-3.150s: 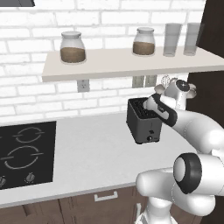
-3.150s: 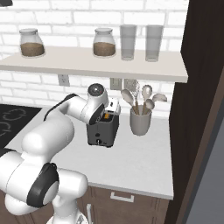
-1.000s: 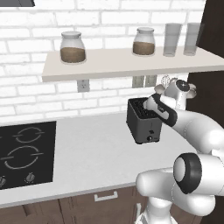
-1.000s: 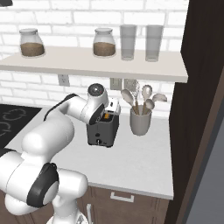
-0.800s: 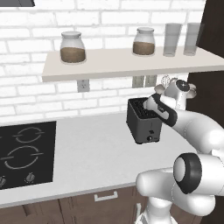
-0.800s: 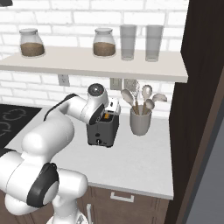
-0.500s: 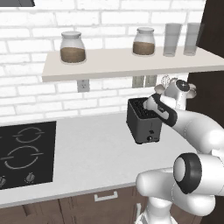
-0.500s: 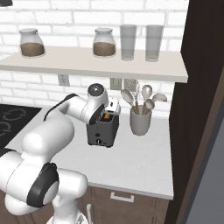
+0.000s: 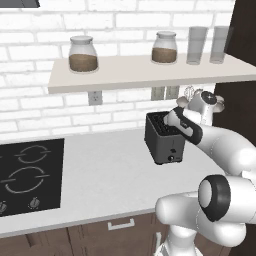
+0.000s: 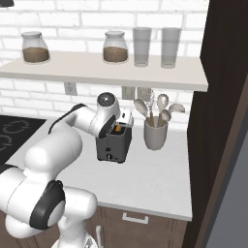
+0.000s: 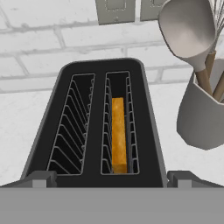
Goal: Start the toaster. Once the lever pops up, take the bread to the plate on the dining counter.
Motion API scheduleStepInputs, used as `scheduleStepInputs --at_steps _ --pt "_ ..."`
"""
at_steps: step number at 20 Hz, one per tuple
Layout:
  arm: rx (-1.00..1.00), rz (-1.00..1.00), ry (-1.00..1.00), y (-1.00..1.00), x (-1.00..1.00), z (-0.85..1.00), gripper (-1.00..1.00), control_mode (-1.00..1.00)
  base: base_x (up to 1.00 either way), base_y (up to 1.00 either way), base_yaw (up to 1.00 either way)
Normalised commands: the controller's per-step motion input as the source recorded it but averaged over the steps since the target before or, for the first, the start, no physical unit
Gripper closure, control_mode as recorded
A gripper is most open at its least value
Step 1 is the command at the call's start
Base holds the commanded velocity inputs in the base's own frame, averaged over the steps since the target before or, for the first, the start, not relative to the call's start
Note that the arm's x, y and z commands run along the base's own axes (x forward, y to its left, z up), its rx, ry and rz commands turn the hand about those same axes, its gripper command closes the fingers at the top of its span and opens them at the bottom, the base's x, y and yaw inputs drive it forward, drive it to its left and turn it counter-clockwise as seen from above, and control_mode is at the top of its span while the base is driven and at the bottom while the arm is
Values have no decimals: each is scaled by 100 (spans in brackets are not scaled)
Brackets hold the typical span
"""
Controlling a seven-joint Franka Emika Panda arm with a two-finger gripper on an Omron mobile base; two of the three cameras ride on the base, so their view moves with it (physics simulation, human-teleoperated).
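The dark toaster [image 9: 164, 142] [image 10: 113, 144] [image 11: 146, 113] stands on the grey countertop near the brick wall. A slice of bread [image 11: 118, 133] [image 10: 117, 129] sits low in its right-hand slot, golden edge up; the other slot is empty. My gripper [image 11: 111, 180] [image 9: 173, 118] [image 10: 122, 124] hovers just above the toaster's top, pointing down at the slots. It is open wide, one fingertip [image 11: 41, 178] at each side of the toaster, with nothing between them. The plate and the dining counter are out of view.
A grey crock of wooden spoons [image 10: 156, 131] [image 11: 202, 116] stands close to the toaster's right. A shelf [image 9: 150, 72] with jars and glasses hangs overhead. The black cooktop [image 9: 27, 170] lies to the left; a dark cabinet wall [image 10: 223, 121] rises at the right.
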Motion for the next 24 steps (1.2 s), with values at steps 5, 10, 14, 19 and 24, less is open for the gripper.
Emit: scheduleStepInputs --at_steps 5,10,14,19,24 --pt "0 0 0 0 0 0 -100 -100 0 0 0" --pt "0 0 0 0 0 0 -100 -100 0 0 0" --pt "0 0 0 0 0 0 -100 -100 0 0 0" --pt "0 0 0 0 0 0 -100 -100 0 0 0" --pt "0 0 0 0 0 0 -100 -100 0 0 0"
